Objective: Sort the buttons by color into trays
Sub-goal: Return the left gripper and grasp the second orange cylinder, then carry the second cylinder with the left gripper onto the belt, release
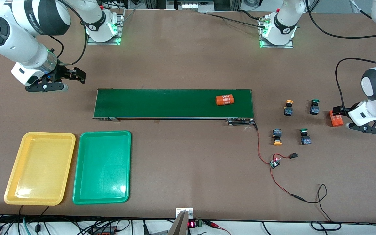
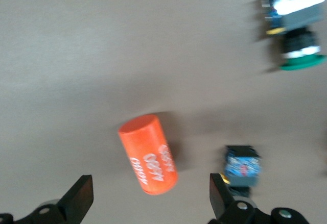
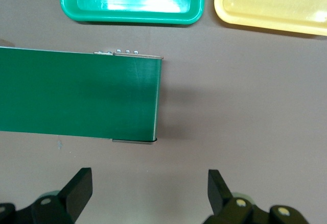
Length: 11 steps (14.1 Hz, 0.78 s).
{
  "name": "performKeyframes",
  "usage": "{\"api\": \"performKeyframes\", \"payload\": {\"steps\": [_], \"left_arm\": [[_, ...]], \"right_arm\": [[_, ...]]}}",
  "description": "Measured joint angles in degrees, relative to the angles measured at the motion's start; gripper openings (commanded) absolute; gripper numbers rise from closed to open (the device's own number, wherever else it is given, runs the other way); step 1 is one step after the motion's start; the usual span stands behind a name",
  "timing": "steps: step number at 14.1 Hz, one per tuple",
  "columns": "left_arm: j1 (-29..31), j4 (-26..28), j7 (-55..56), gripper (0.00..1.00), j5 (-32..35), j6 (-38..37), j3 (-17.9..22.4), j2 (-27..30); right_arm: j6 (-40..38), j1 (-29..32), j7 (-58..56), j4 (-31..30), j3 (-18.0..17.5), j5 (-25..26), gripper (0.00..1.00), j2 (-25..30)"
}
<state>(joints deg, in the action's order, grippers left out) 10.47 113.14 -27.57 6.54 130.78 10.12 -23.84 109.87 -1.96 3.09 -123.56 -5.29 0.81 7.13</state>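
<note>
Over the orange cylinder (image 2: 148,154), at three o'clock from the buttons (image 1: 288,108), the left gripper (image 2: 148,199) hangs spread and empty, risking grabbing that decoy; the right gripper (image 1: 64,78) waits, released.

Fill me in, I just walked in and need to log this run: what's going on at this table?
Two arms are set to sort buttons by colour, but nothing is sorted yet. The yellow tray and green tray hold nothing. All four buttons sit on the table at the left arm's end. The left gripper hangs open over an orange cylinder there; another cylinder lies on the conveyor belt. The right gripper waits, open, near the belt's end.
</note>
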Motion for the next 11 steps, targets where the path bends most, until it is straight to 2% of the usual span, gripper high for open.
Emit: {"api": "performKeyframes", "payload": {"steps": [4,5,7,8,10,11], "left_arm": [[0.2,4.9,5.0,1.0,-1.3,8.9,1.5,-2.4],[0.2,6.1,6.0,0.95,-1.5,11.1,1.6,-3.0],[0.2,7.1,6.7,0.56,-1.9,14.0,1.6,-4.5],[0.2,7.1,6.9,0.43,-2.0,14.9,1.6,-5.1],[0.2,6.9,7.0,0.24,-2.1,15.2,1.6,-5.4],[0.2,6.7,7.0,0.21,-2.1,15.0,1.6,-5.4]], "right_arm": [[0.0,0.0,0.0,0.0,0.0,0.0,1.0,0.0],[0.0,0.0,0.0,0.0,0.0,0.0,1.0,0.0],[0.0,0.0,0.0,0.0,0.0,0.0,1.0,0.0],[0.0,0.0,0.0,0.0,0.0,0.0,1.0,0.0],[0.0,0.0,0.0,0.0,0.0,0.0,1.0,0.0],[0.0,0.0,0.0,0.0,0.0,0.0,1.0,0.0]]}}
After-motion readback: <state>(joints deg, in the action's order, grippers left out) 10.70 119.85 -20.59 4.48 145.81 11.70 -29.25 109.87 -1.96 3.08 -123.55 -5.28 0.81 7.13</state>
